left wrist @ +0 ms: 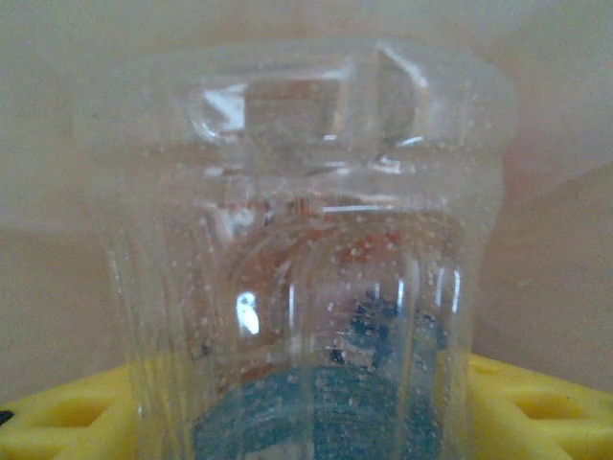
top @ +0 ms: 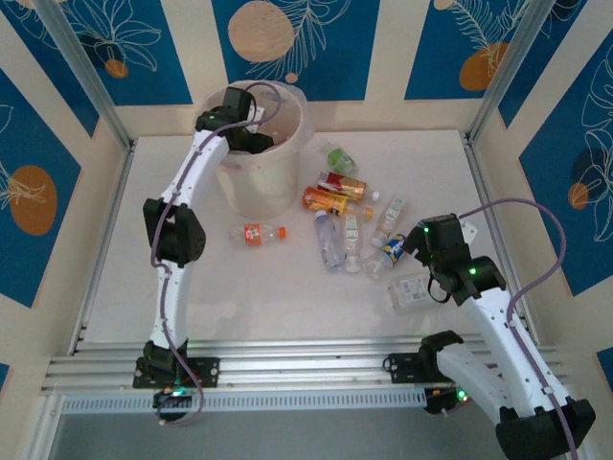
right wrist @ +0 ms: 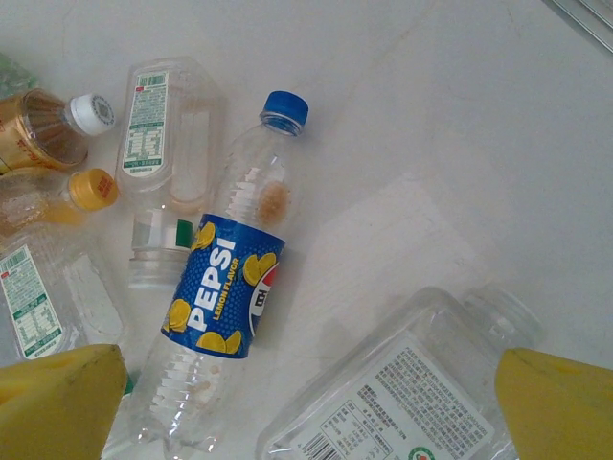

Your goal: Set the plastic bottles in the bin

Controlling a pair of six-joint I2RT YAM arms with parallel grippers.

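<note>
1. Left gripper [top: 251, 134], inside pale translucent round bin [top: 278, 182], pinching clear ribbed plastic bottle [left wrist: 306, 268]: may snag rim on exit.
2. Right gripper [right wrist: 311, 388], spread wide over blue-labelled Pepsi bottle [right wrist: 225, 287]: may catch neighbouring flat clear bottle [right wrist: 412, 393].

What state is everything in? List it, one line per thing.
bin: upright, top open.
left gripper: shut on a clear bottle, over the bin.
right gripper: open, above the Pepsi bottle.
Pepsi bottle: lying on its side, blue cap on.
orange-label bottle: lying on its side on the table.
</note>
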